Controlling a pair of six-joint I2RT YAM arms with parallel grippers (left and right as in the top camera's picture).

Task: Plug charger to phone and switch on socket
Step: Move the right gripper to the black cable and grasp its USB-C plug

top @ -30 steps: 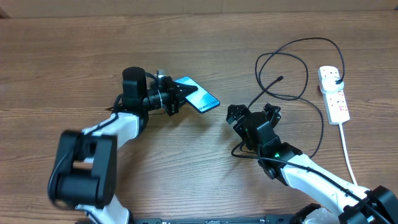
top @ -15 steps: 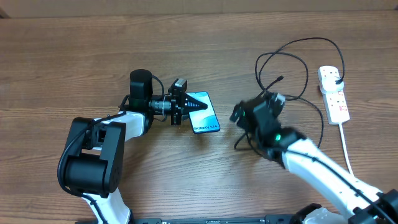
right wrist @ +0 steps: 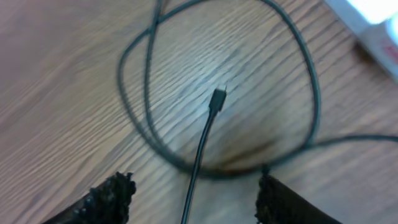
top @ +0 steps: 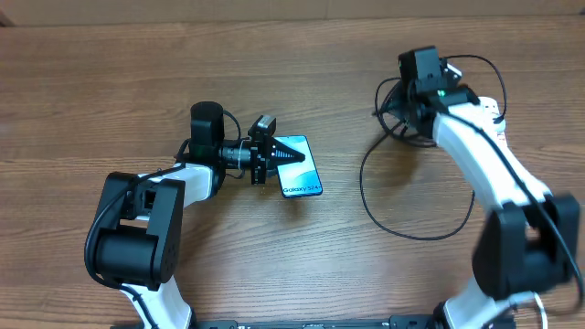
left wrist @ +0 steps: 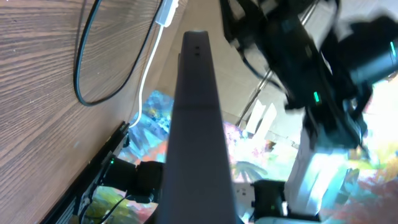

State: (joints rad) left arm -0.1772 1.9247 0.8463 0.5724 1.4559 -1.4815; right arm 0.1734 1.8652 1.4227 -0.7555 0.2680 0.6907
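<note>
The phone (top: pixel 298 165) is held up above the table's middle with its teal screen up; my left gripper (top: pixel 271 159) is shut on its left end. In the left wrist view the phone (left wrist: pixel 196 118) shows edge-on as a dark slab. The charger's black cable (top: pixel 363 187) loops across the right of the table. My right gripper (top: pixel 402 117) hovers over its upper loops, open and empty. In the right wrist view the connector tip (right wrist: pixel 217 98) lies on the wood just ahead of and between the open fingers (right wrist: pixel 196 202). The socket (right wrist: pixel 374 25) shows as a white blur at top right.
In the overhead view my right arm (top: pixel 475 137) covers most of the power strip at the right edge. In the left wrist view a cable loop (left wrist: pixel 81 68) and the white lead (left wrist: pixel 147 68) lie on the wood beyond the phone.
My right arm has swung from the table's middle front up to the far right, over the cable's connector end. The left gripper turned the phone a second ago and has held still since.
</note>
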